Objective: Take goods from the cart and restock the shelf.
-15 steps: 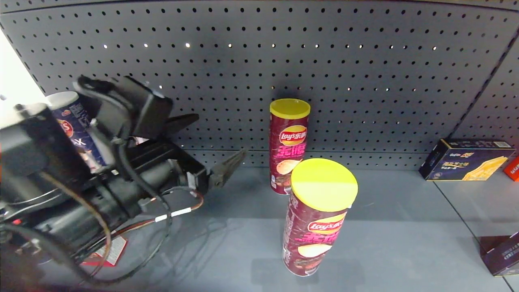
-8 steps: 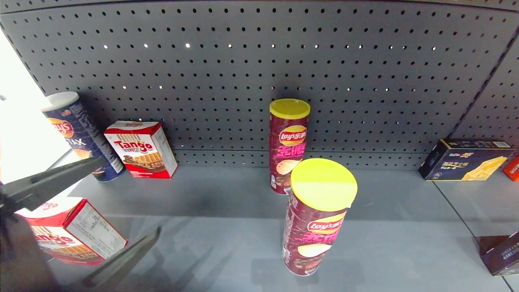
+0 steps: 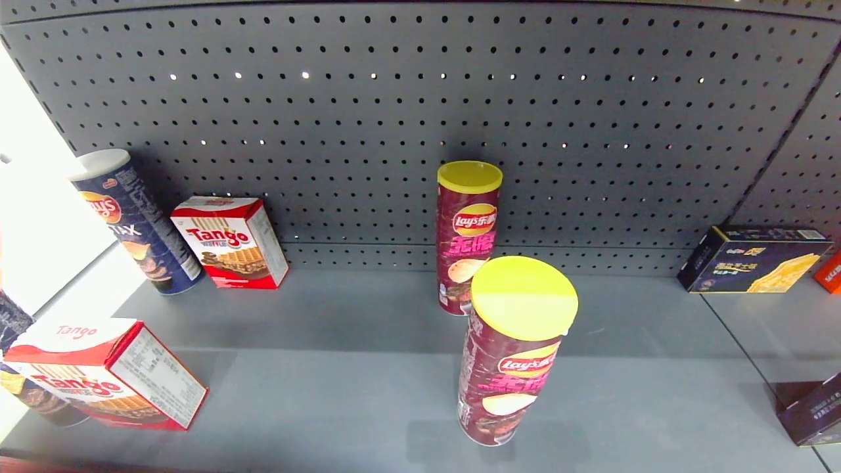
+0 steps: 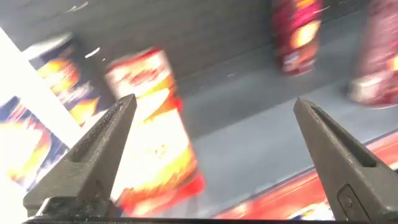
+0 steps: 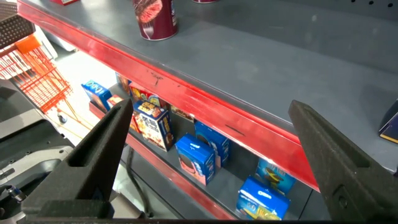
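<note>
So, my left gripper and right gripper both gape empty. Well left of the nearer maroon yellow-lidded chip can, a red-and-white cardboard wafer box sits on the grey metal shelf: stocked, I judge, with more cart goods likely left.

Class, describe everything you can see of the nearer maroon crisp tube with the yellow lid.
The nearer crisp tube is a tall maroon cylinder, seemingly cardboard, printed with a red-and-yellow logo. Its flat yellow lid is on. It stands upright on the grey shelf, in front of a matching tube; nothing grips it.
</note>
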You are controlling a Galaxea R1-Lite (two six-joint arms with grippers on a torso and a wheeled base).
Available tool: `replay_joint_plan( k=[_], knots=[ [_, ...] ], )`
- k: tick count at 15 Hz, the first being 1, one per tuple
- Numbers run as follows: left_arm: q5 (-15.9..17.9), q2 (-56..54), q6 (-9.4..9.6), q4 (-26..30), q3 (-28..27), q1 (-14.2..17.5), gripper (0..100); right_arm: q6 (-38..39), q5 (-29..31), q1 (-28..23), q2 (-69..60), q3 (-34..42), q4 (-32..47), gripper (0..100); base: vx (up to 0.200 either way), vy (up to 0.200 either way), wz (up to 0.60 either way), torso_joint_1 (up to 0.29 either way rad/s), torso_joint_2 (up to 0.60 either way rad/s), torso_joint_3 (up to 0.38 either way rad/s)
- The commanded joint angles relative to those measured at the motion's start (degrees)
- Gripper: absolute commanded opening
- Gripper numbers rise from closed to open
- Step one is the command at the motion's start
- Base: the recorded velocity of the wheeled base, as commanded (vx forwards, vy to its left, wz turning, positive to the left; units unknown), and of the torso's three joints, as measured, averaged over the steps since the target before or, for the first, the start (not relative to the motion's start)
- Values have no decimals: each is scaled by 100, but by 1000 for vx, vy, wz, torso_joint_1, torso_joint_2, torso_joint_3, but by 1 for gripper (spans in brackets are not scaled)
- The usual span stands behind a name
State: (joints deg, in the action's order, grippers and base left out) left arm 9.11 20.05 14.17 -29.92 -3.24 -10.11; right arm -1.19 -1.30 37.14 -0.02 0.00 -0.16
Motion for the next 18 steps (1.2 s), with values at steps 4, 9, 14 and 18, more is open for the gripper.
replay_joint_plan(
  k=[4, 9, 14, 18],
  knots=[
    [100, -1302, -28, 1295, 324, 984, 100, -4, -1, 3, 2, 0, -2, 100, 0, 0, 0, 0, 0, 0],
    [100, -1997, -450, 2622, 324, 975, 100, -4, -1, 3, 2, 0, -2, 100, 0, 0, 0, 0, 0, 0],
    [100, -1997, -590, 2622, 324, 975, 100, -4, -1, 3, 2, 0, -2, 100, 0, 0, 0, 0, 0, 0],
    [-49, -2005, -1012, 2622, 324, 984, 100, -4, -1, 3, 2, 0, -2, 100, 0, 0, 0, 0, 0, 0]
  ],
)
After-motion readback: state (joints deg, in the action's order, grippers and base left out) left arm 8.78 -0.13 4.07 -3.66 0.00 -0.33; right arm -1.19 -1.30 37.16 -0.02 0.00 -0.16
